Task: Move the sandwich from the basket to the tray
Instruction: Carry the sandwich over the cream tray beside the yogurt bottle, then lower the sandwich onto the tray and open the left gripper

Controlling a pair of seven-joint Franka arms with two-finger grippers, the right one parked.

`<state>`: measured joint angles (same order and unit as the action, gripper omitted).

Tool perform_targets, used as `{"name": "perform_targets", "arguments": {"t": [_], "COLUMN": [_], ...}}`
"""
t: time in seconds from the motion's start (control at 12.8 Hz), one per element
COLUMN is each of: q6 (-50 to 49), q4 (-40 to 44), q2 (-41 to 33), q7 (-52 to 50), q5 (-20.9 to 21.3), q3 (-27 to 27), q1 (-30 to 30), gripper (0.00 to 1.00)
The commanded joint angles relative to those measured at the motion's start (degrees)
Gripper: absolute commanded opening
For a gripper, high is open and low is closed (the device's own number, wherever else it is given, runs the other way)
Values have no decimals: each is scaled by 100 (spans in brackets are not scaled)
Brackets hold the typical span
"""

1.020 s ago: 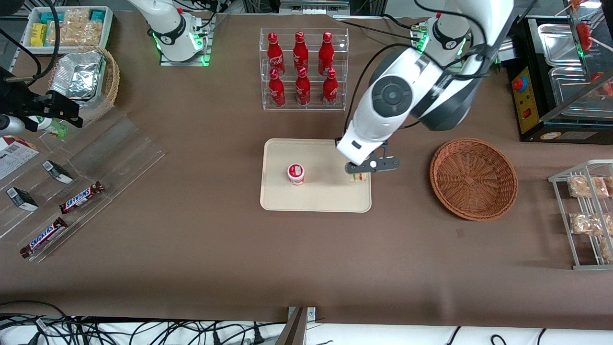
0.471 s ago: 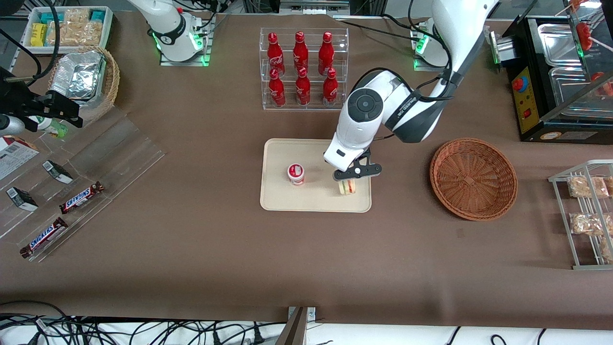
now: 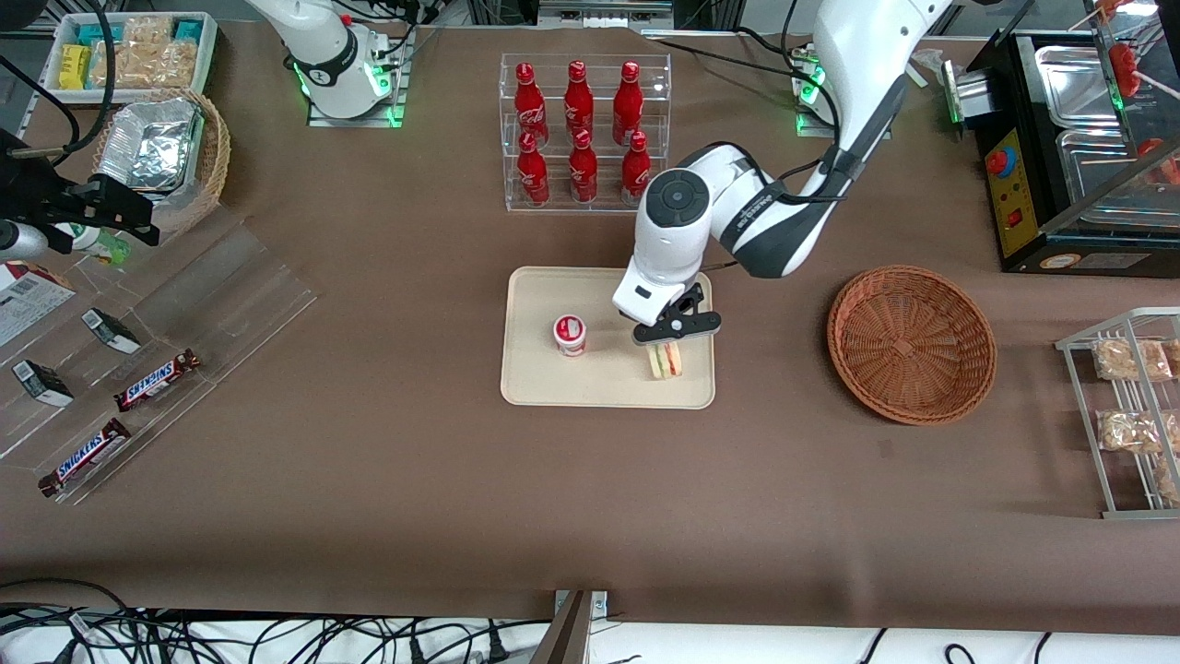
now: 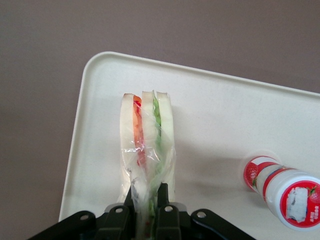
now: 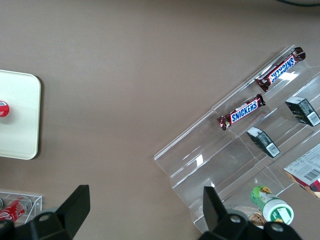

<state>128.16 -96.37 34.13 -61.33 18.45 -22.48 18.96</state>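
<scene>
The wrapped sandwich (image 3: 666, 361) (image 4: 146, 145) stands on edge over the cream tray (image 3: 544, 383) (image 4: 210, 115), near the tray end closest to the basket. The gripper (image 3: 670, 337) (image 4: 148, 195) is shut on the sandwich's wrapped end, both fingers pinching the clear wrap. Pale bread with red, orange and green layers shows between the fingers. The reddish-brown wicker basket (image 3: 911, 343) sits beside the tray toward the working arm's end, with nothing in it.
A small strawberry yogurt cup (image 3: 570, 334) (image 4: 287, 192) stands on the tray beside the sandwich. An acrylic rack of red cola bottles (image 3: 584, 134) stands farther from the camera than the tray. A wire rack of bagged pastries (image 3: 1129, 415) lies toward the working arm's end.
The gripper has carried the sandwich lower and a little farther over the tray toward the yogurt cup; the arm has folded down.
</scene>
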Motion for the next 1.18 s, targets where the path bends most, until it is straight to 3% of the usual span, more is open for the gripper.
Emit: {"name": "perform_targets", "arguments": {"t": [0.0, 0.39, 0.86, 1.1], "q6": [156, 235, 411, 420], "q4": [21, 21, 30, 30], "q2": [128, 287, 401, 472], "q7": [-187, -327, -380, -572], "q5": [247, 528, 546, 844], "q3": [6, 15, 41, 42], "q1": [63, 125, 151, 169], "gripper": [18, 18, 18, 20]}}
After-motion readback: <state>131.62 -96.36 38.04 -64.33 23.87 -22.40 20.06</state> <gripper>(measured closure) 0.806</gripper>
